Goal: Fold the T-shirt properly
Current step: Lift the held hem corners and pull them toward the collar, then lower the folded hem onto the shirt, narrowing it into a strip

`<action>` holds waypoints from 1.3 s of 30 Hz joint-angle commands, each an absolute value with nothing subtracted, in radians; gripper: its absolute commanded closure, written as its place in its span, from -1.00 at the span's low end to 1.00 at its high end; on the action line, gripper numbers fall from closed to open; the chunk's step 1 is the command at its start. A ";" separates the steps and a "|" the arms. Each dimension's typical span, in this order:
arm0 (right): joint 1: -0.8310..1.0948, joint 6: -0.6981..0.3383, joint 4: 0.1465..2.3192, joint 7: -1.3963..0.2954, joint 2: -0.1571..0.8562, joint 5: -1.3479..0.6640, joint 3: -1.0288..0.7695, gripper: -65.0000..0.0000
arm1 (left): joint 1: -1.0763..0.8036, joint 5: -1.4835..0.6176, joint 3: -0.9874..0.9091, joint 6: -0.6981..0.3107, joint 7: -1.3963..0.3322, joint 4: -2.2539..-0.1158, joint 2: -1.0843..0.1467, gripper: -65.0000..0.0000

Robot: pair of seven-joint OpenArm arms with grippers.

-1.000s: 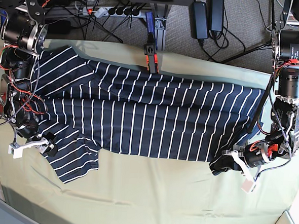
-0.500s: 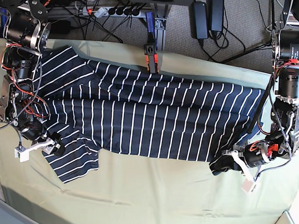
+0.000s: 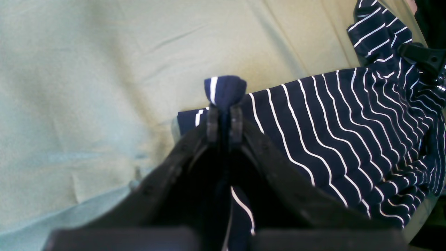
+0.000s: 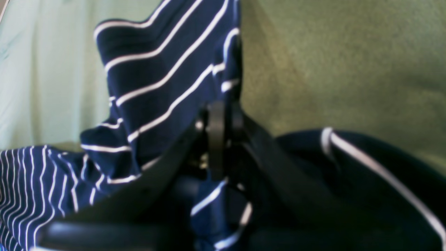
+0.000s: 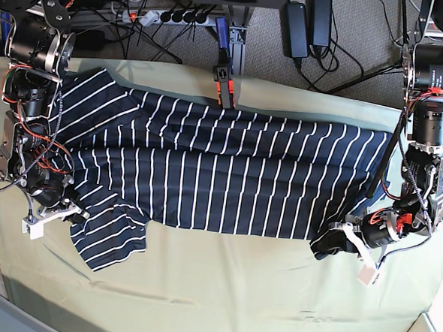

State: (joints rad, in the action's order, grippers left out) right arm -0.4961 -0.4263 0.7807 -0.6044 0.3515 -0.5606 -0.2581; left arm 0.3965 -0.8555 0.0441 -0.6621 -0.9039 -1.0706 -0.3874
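Note:
The navy white-striped T-shirt (image 5: 220, 181) lies spread across the olive-green table cloth (image 5: 221, 294). In the base view, my left gripper (image 5: 328, 244) is shut on the shirt's bottom corner at the right. The left wrist view shows this gripper (image 3: 224, 120) pinching a fold of the striped fabric (image 3: 348, 115). My right gripper (image 5: 74, 212) is shut on the sleeve at the left of the base view. The right wrist view shows that gripper (image 4: 221, 118) closed on the lifted shirt fabric (image 4: 156, 80).
An orange and black clamp (image 5: 223, 82) sits on the table's back edge, above the shirt. A power strip (image 5: 170, 16) and adapters (image 5: 309, 21) lie on the floor behind. Bare cloth (image 3: 104, 69) stretches in front of the shirt.
My right gripper has shifted slightly towards the shirt, holding the sleeve, which has moved a little. My left arm has not moved.

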 commanded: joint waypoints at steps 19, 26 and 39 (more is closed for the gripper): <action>-0.211 -0.476 1.364 -0.714 0.430 -0.577 -0.260 1.00 | 0.359 -1.187 0.037 -0.698 -1.025 -1.111 -0.527 1.00; -0.102 -0.476 1.470 -0.745 0.474 -0.615 -0.299 1.00 | 0.227 -1.223 0.017 -0.698 -1.037 -1.258 -0.619 1.00; 0.044 -0.479 1.511 -0.771 0.504 -0.751 -0.532 1.00 | 0.081 -1.272 -0.086 -0.698 -1.058 -1.369 -0.671 1.00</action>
